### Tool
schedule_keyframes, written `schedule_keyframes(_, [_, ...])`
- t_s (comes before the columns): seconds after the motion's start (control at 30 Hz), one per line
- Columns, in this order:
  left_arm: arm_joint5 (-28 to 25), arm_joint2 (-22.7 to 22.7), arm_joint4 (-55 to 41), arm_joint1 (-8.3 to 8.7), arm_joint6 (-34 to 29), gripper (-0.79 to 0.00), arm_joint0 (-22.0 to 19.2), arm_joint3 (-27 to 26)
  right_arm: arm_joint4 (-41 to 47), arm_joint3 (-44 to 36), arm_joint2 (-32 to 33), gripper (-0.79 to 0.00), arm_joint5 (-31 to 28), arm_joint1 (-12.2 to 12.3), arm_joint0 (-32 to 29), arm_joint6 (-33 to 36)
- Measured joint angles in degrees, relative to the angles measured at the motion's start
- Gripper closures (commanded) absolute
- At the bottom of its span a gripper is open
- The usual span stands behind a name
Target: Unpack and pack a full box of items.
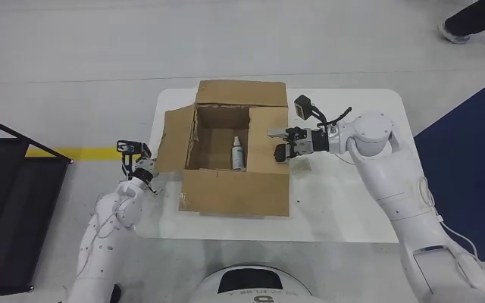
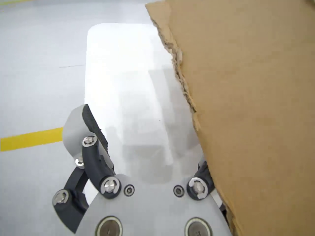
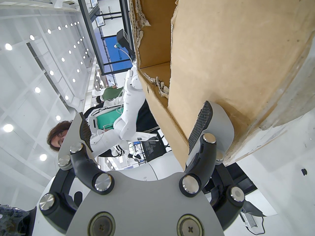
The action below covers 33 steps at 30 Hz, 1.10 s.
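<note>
Well, box point(image 1: 235, 193) sits open on table point(image 1: 341, 212), one bottle point(image 1: 238, 153) lying inside, beyond the r. gripper point(image 3: 145, 116). Its jaws are spread, one pad on the box's outer cardboard. L. gripper point(image 1: 142, 160) is spread too, with the side flap over one finger. My read: fold the side flap inward, close the box over the bottle. No legible writing; bottle label too small.

Grey floor point(image 1: 76, 45) with yellow line point(image 1: 83, 151), white table point(image 1: 341, 204)

Arms point(image 1: 386, 178): white glossy shells; left tool point(image 2: 150, 124), right tool point(image 3: 145, 111): silver base plate, black curved links, chrome screws, grey fingers point(image 3: 221, 124), black ribbed pads point(image 3: 200, 121).
</note>
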Motion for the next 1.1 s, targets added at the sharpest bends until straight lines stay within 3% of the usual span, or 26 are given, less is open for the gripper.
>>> schedule_keyframes(0.1, [-4.57, -3.48, -11.80, 0.34, -1.88, -0.785, -0.44, 0.93, 0.00, 0.00, 0.00, -0.785, 0.00, 0.00, 0.00, 0.00])
schedule_keyframes(0.23, [-7.22, -5.56, -14.79, 1.01, -4.84, -0.785, -2.04, -1.65, 0.00, 0.00, 0.00, -0.785, 0.00, 0.00, 0.00, 0.00])
schedule_keyframes(0.6, [-7.19, -0.14, -4.48, 1.37, -9.76, -0.785, -7.35, -10.89, 0.00, 0.00, 0.00, -0.785, 0.00, 0.00, 0.00, 0.00])
schedule_keyframes(0.9, [-7.42, 8.21, 9.23, 1.13, -9.25, -0.785, -8.80, -11.21, 0.00, 0.00, 0.00, -0.785, 0.00, 0.00, 0.00, 0.00])
schedule_keyframes(1.1, [-7.74, 9.09, 9.98, 1.24, -8.04, -0.785, -9.17, -10.74, 0.00, 0.00, 0.00, -0.785, 0.00, 0.00, 0.00, 0.00])
